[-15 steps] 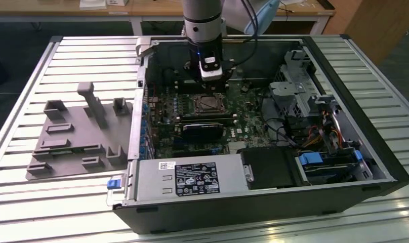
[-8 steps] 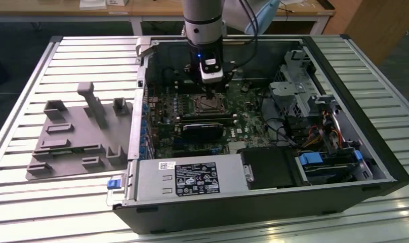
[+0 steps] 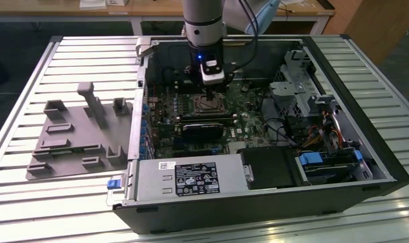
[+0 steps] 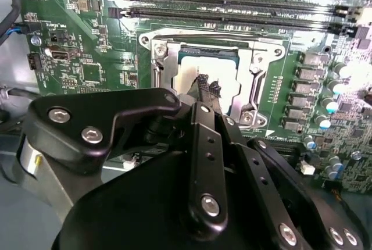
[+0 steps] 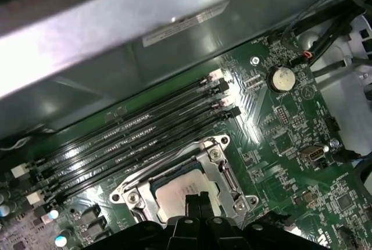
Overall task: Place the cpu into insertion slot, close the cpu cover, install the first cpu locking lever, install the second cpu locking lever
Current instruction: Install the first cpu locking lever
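1. One gripper (image 4: 204, 87), my black two-fingered one, hangs straight down inside the open computer case (image 3: 366, 167); in both wrist views its fingertips sit narrow, together, right over the socket. They pinch nothing, since the tips are fully shut.
2. Directly beneath the fingertips lies the cpu (image 5: 174, 195), a small flat square chip with a dull silver-grey metal top. It looks seated flat and square within the insertion slot (image 4: 160, 67), the small square socket with a silvery metal rim on the green circuit board (image 4: 75, 40).
3. So the chip is not off to any side of me: it is below, along my own approach axis, and the tips are at or just above its top face.
4. Around the chip the silvery frame of the socket shows on three sides. I judge the thin silvery cpu cover is down over it, because the chip's top shows through its open middle.
5. Just beyond the socket run four long narrow black memory slots (image 5: 139, 128), parallel to one socket edge.
6. In the exterior view, a grey moulded fixture tray (image 3: 76, 136) rests on the slatted table, well apart on the exterior view's left of the case.
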`<state>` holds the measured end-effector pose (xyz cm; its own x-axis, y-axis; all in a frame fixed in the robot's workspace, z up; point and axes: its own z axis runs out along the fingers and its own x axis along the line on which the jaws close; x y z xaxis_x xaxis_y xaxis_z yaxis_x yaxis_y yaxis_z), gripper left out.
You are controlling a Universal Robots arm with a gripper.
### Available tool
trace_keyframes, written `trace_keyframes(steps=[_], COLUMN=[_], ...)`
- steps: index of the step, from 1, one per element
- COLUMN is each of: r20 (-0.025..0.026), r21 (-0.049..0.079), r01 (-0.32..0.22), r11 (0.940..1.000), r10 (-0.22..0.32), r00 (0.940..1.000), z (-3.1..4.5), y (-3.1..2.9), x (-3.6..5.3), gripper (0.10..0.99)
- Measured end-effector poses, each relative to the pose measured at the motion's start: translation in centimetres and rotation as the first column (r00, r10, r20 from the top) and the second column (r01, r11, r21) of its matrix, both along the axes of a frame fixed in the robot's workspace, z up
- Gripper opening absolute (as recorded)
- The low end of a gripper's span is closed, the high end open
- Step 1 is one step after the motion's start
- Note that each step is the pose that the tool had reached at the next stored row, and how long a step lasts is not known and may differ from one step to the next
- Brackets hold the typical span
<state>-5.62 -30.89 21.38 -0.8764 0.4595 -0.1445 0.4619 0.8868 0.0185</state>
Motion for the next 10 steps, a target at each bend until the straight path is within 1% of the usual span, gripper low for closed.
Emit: trace_keyframes(steps=[6, 10], r20=[-0.0005, -0.0009], r21=[-0.009, -0.017], r01=[-0.052, -0.061], r11=[0.9986, 0.998], r10=[0.052, 0.061], r00=[0.9987, 0.9981], z=[-0.15, -0.16], y=[-0.03, -0.13], x=[0.0, -0.05], gripper=[0.102, 0.102])
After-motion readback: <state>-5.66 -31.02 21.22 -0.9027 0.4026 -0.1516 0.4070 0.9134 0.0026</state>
